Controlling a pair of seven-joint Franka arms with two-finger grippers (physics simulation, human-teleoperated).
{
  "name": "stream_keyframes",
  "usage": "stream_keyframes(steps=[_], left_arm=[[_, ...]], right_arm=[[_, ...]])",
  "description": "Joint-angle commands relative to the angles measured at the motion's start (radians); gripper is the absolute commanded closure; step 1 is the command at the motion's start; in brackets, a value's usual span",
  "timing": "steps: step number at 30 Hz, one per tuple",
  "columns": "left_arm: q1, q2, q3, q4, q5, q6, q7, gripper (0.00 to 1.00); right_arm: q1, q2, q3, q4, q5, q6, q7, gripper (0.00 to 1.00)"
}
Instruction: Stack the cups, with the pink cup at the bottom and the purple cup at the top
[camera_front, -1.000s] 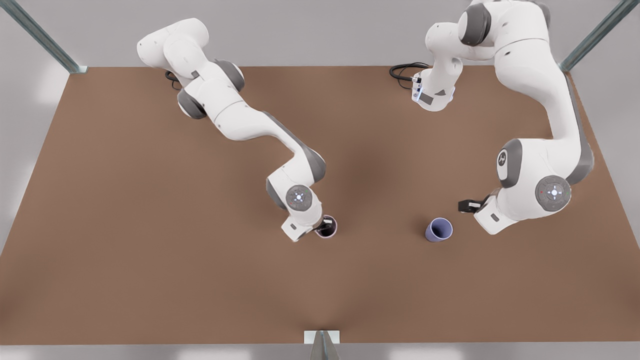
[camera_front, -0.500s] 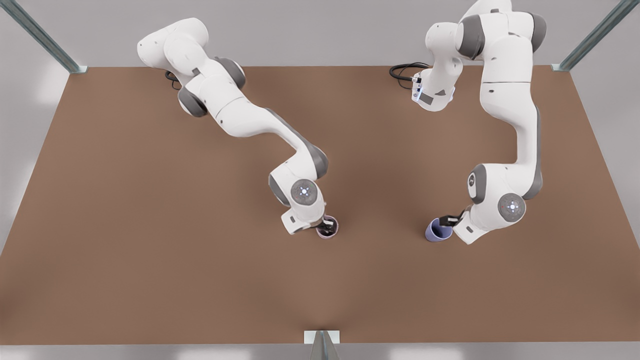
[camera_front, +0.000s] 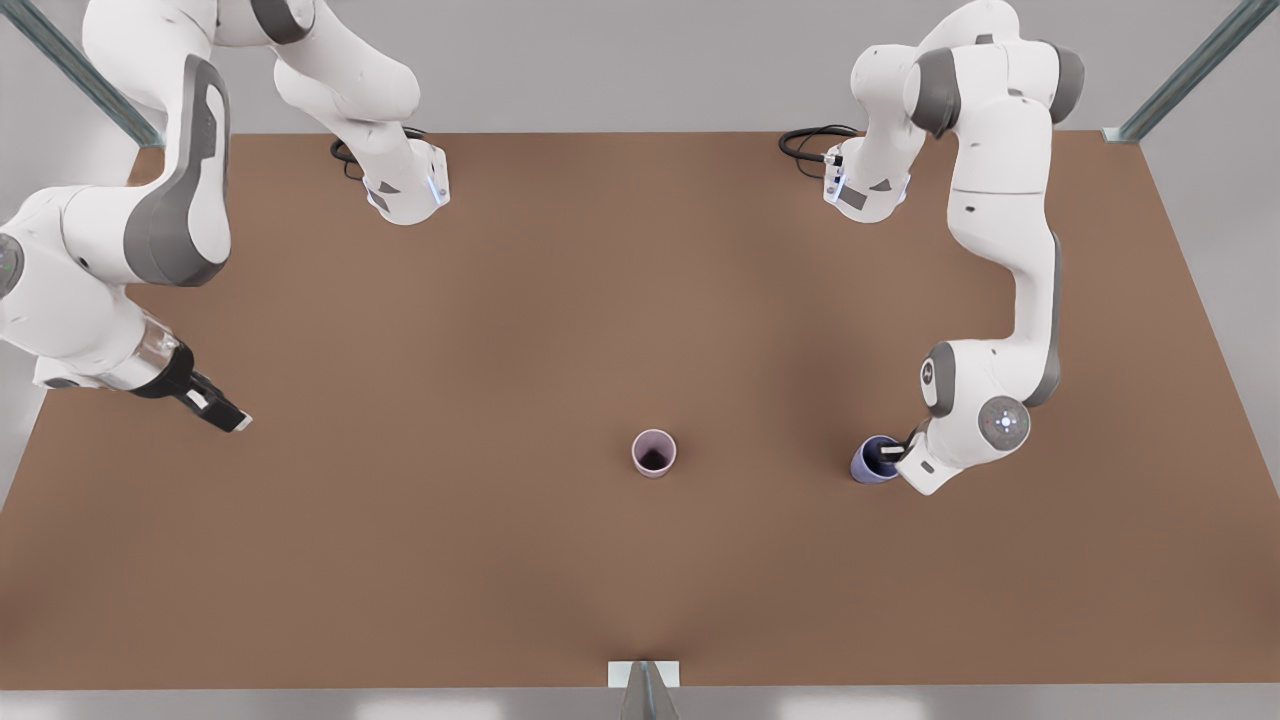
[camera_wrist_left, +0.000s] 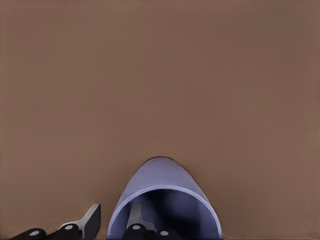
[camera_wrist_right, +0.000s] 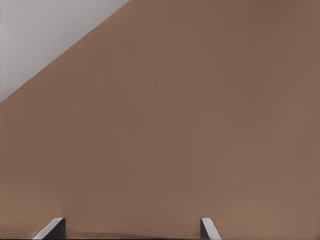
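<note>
The pink cup (camera_front: 654, 453) stands upright and alone near the middle of the brown table. The purple cup (camera_front: 872, 462) stands at the front view's right. My left gripper (camera_front: 893, 452) is down on its rim. In the left wrist view the purple cup (camera_wrist_left: 160, 180) has one finger inside it and one outside, with my left gripper (camera_wrist_left: 114, 212) nearly shut on its wall. My right gripper (camera_front: 225, 415) hangs far off over the table on the front view's left. In the right wrist view my right gripper (camera_wrist_right: 132, 225) is open over bare table.
Both arm bases (camera_front: 405, 190) sit at the table's back edge, with black cables (camera_front: 805, 145) beside the one on the front view's right. A small metal bracket (camera_front: 644, 675) stands at the middle of the front edge. Brown table (camera_front: 450, 560) lies between the cups.
My right gripper has let go of the pink cup and swung far to the front view's left. My left gripper has moved onto the purple cup's rim and nearly closed on it.
</note>
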Motion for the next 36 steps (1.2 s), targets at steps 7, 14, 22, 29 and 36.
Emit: stream_keyframes(steps=[7,14,22,29,36], left_arm=[[-0.003,0.003,-0.013,-0.001,-0.015,-0.032,-0.033,0.79],[-0.124,-0.088,-0.016,0.057,-0.003,-0.132,-0.393,0.79],[-0.423,0.078,-0.022,0.534,-0.015,-0.543,-0.887,0.79],[-0.414,0.153,-0.050,0.677,-0.130,-0.405,-0.984,0.79],[-0.425,0.230,-0.046,0.695,-0.138,-0.300,-0.990,0.79]], right_arm=[[0.013,0.018,0.001,0.012,0.010,-0.056,-0.567,0.00],[0.013,0.018,0.002,0.006,0.015,-0.035,-0.565,0.00],[0.011,0.018,0.002,0.008,0.016,-0.036,-0.567,0.00],[0.011,0.018,0.002,0.008,0.016,-0.035,-0.567,0.00],[0.008,0.018,0.002,0.008,0.018,-0.035,-0.567,0.00]])
